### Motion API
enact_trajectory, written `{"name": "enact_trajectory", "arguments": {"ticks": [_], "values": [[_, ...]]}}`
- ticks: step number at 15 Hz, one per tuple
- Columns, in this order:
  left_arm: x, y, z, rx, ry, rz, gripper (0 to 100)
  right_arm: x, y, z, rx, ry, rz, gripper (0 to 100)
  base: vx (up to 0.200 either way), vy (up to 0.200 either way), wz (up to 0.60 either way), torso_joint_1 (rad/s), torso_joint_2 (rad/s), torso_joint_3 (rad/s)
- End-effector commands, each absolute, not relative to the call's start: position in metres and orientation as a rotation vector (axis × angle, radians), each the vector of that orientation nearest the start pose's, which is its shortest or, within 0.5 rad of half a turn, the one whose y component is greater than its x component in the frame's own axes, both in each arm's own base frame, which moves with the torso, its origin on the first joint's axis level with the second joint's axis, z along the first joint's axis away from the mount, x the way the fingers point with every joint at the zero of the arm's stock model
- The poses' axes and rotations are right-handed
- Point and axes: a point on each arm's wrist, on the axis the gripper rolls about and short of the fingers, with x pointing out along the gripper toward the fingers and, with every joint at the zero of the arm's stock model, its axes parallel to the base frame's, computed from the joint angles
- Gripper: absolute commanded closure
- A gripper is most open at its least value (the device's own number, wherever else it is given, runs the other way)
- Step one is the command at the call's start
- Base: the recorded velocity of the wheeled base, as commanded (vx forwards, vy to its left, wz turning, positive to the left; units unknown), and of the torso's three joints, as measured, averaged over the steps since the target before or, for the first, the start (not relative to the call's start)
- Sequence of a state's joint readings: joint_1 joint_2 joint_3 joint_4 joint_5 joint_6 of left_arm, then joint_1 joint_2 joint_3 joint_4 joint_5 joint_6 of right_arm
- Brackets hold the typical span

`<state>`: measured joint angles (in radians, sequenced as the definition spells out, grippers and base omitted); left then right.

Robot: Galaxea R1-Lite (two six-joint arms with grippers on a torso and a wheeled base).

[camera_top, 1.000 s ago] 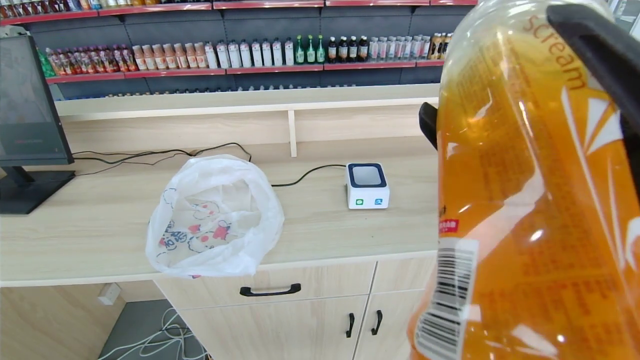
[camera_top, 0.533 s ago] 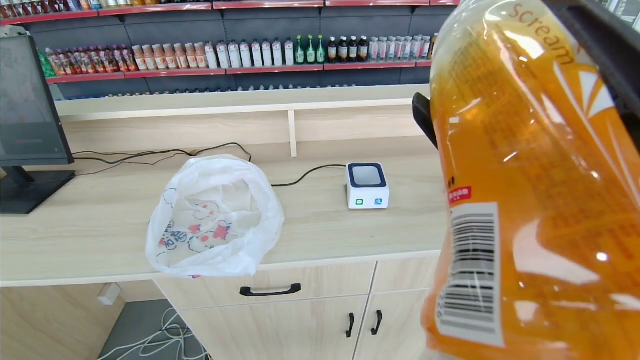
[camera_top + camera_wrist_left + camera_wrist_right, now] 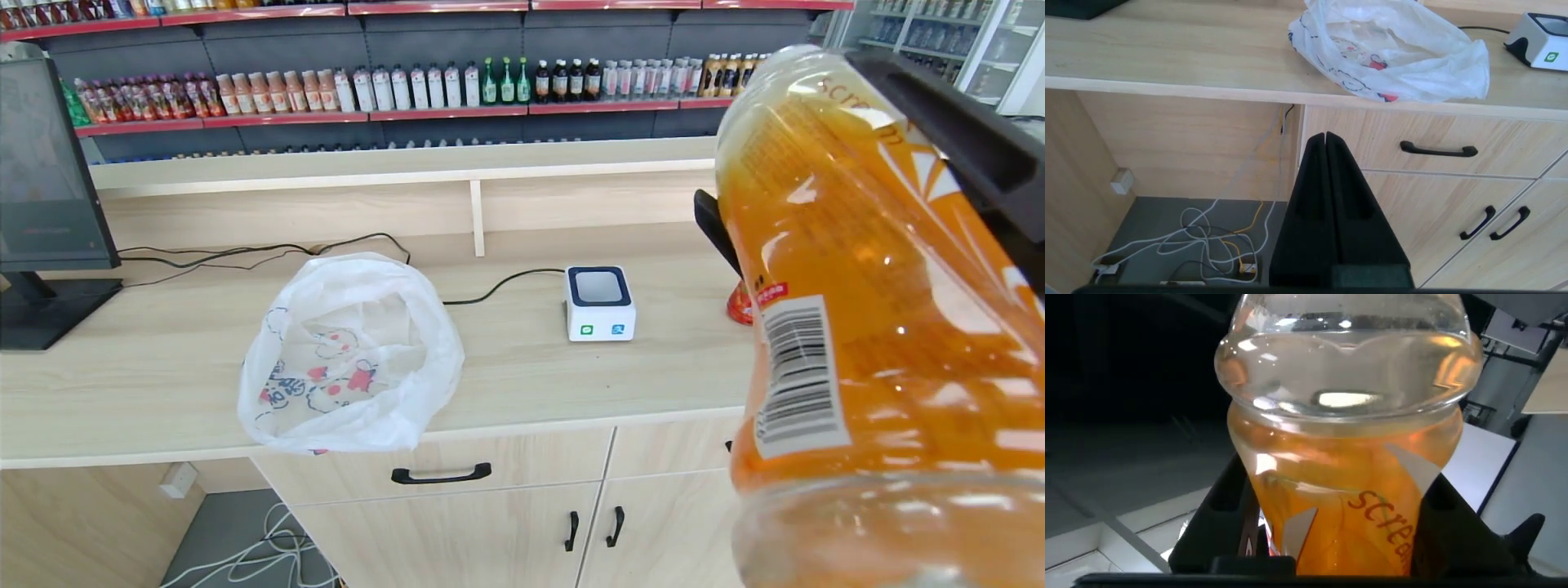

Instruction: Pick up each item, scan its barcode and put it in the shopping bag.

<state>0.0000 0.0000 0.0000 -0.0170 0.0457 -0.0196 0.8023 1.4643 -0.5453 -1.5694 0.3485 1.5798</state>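
My right gripper [image 3: 784, 135] is shut on a clear bottle of orange drink [image 3: 865, 327], held high and close to the head camera at the right, tilted with its base toward the camera. Its barcode [image 3: 800, 376] faces left and toward the camera. In the right wrist view the bottle [image 3: 1347, 457] sits between both black fingers [image 3: 1221, 510]. The white scanner [image 3: 600, 302] stands on the counter left of the bottle. The open plastic shopping bag [image 3: 351, 351] lies further left near the counter's front edge. My left gripper [image 3: 1327, 159] hangs shut and empty in front of the counter, facing the cabinet.
A red item [image 3: 739, 306] peeks out on the counter behind the bottle. A monitor [image 3: 45, 180] stands at the far left, with cables [image 3: 261, 249] running behind the bag. Drawer handles [image 3: 441, 474] front the cabinet. Shelves of bottles [image 3: 408, 86] line the back wall.
The bottle has tilted further, its base swinging toward the camera and its top dropping. The barcode has shifted right and up, and the red item behind has come into sight.
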Motion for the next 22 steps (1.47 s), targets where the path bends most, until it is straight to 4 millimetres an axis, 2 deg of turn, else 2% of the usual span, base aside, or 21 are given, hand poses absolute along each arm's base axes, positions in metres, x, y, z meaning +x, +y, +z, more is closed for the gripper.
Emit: {"name": "enact_trajectory", "arguments": {"ticks": [1, 6, 14, 17, 19, 20, 21, 22], "values": [[-0.023, 0.001, 0.077, -0.020, -0.017, 0.046, 100, 0.139, 0.142, 0.260, 1.509, 0.357, 1.360, 100, 0.000, 0.000, 0.00, 0.000, 0.00, 0.000], [-0.023, 0.001, 0.077, -0.020, -0.017, 0.046, 100, 0.128, 0.127, 0.250, 1.544, 0.401, 1.325, 100, 0.000, 0.000, 0.00, 0.000, 0.00, 0.000], [-0.023, 0.001, 0.077, -0.020, -0.017, 0.046, 100, 0.131, 0.127, 0.249, 1.521, 0.380, 1.313, 100, 0.000, 0.000, 0.00, 0.000, 0.00, 0.000], [-0.023, 0.001, 0.077, -0.020, -0.017, 0.046, 100, 0.135, 0.124, 0.246, 1.346, 0.226, 1.276, 100, 0.000, 0.000, 0.00, 0.000, 0.00, 0.000], [-0.023, 0.001, 0.077, -0.020, -0.017, 0.046, 100, 0.150, 0.136, 0.239, 1.085, 0.075, 1.230, 100, 0.000, 0.000, 0.00, 0.000, 0.00, 0.000], [-0.023, 0.001, 0.077, -0.020, -0.017, 0.046, 100, 0.161, 0.140, 0.228, 0.982, 0.050, 1.180, 100, 0.000, 0.000, 0.00, 0.000, 0.00, 0.000], [-0.023, 0.001, 0.077, -0.020, -0.017, 0.046, 100, 0.180, 0.135, 0.211, 0.885, 0.038, 1.076, 100, 0.000, 0.000, 0.00, 0.000, 0.00, 0.000], [-0.023, 0.001, 0.077, -0.020, -0.019, 0.046, 100, 0.194, 0.130, 0.204, 0.838, 0.020, 1.011, 100, 0.000, 0.000, 0.00, 0.000, 0.00, 0.000]]}}
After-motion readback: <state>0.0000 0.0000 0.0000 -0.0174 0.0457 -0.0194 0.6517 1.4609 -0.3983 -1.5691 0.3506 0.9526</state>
